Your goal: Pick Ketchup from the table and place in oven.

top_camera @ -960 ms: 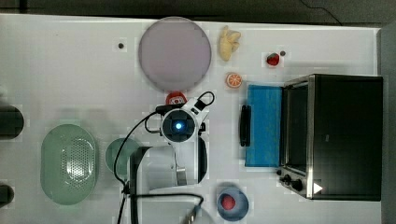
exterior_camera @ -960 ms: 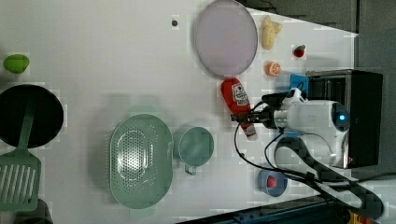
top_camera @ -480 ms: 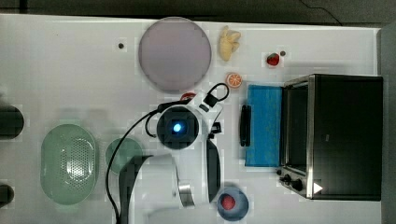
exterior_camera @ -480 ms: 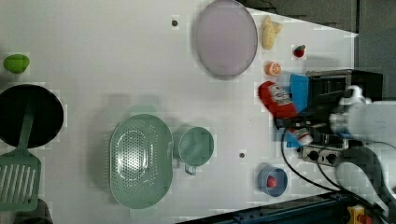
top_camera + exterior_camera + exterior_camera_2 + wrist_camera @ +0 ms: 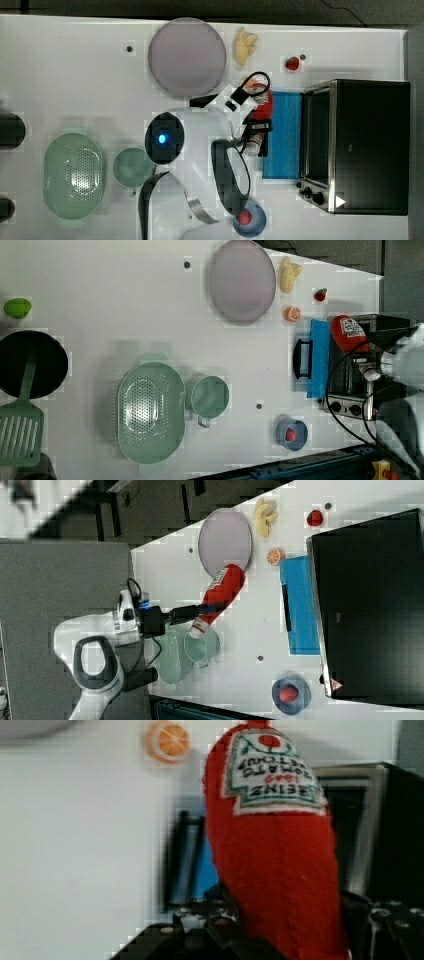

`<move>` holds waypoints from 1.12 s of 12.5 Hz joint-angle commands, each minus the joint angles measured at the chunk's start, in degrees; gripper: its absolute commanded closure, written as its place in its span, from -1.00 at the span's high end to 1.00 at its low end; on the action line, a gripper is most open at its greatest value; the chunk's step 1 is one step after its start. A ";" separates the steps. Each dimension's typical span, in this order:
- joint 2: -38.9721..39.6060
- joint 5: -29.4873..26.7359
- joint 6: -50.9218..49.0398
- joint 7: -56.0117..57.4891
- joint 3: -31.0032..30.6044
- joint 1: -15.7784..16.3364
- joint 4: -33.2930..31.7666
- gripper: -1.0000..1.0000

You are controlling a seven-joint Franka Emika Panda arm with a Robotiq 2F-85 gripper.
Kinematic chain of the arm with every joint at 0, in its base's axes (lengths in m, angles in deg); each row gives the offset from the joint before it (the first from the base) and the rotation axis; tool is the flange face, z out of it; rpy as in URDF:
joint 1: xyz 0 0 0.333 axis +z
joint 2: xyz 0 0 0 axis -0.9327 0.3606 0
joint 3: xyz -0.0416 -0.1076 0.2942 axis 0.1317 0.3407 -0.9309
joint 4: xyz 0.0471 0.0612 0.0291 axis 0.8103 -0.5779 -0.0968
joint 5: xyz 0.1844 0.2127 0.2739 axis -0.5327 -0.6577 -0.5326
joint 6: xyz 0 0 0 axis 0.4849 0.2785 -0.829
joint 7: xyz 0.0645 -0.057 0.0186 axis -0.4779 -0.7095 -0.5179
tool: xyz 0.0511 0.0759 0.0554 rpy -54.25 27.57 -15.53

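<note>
Table [image 5: 60, 70] spreads white beneath everything, the oven [image 5: 367, 145] standing at the top view's right with its blue-faced door [image 5: 285, 135] folded down. Arm [image 5: 95, 655] reaches out level in the right view, its gripper [image 5: 202, 611] clamped on the ketchup [image 5: 222, 592], held in the air beside the open door.

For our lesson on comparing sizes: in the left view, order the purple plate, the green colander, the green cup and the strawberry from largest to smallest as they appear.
1. Green colander and purple plate: these look close in size, so no firm ranking between them.
2. Green cup.
3. Strawberry, clearly the smallest.
</note>
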 commanded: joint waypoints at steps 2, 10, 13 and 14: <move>8.64 10.78 -2.26 -16.89 1.70 -2.02 -1.84 0.21; 29.90 29.95 -2.38 -38.81 6.98 -2.53 6.00 0.21; 34.96 33.66 -2.37 -42.27 9.37 -2.61 10.11 0.21; 36.19 34.68 -2.36 -42.27 9.92 -2.62 10.93 0.21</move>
